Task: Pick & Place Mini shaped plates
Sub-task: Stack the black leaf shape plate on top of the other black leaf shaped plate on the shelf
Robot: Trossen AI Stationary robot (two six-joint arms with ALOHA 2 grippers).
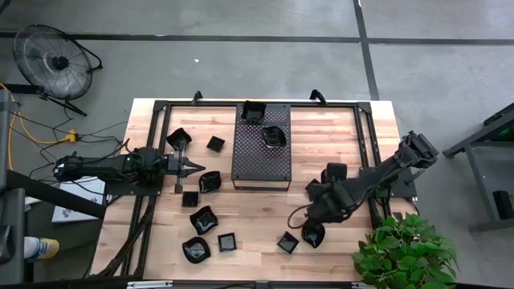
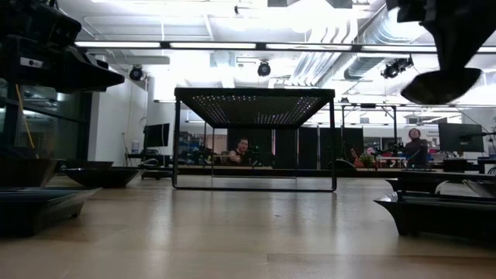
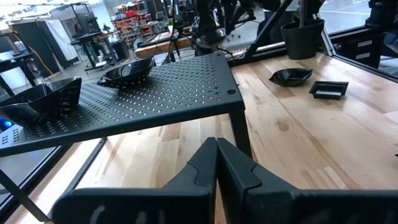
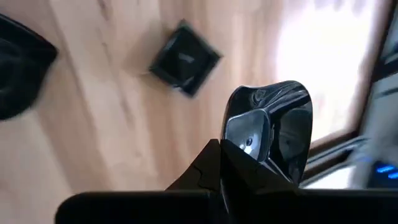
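Several mini shaped plates lie on the wooden table, among them a square one (image 1: pixel 287 242) and a rounded one (image 1: pixel 203 219). Two more (image 1: pixel 254 112) (image 1: pixel 275 136) sit on the perforated black tray (image 1: pixel 261 164), which stands on legs at the far middle. My right gripper (image 4: pixel 221 149) hangs over the near right of the table, shut on a glossy plate (image 1: pixel 313 234). My left gripper (image 1: pixel 199 166) waits level at the left, shut, its tips (image 3: pixel 216 146) pointing at the tray (image 3: pixel 155 99). My right gripper pinches the glossy plate by its rim (image 4: pixel 249 140) between its two fingers. The fingers slant downward from above. The plate is lifted clear of the table (image 2: pixel 442 85) and sits tilted, its hollow side toward the wrist camera.
A potted plant (image 1: pixel 405 249) stands at the near right corner. Black frame rails (image 1: pixel 365 136) run along the table's sides. One plate (image 1: pixel 335 171) lies by the right arm. A fan (image 1: pixel 52 56) stands on the floor beyond the far left. People (image 2: pixel 242 149) sit in the room behind.
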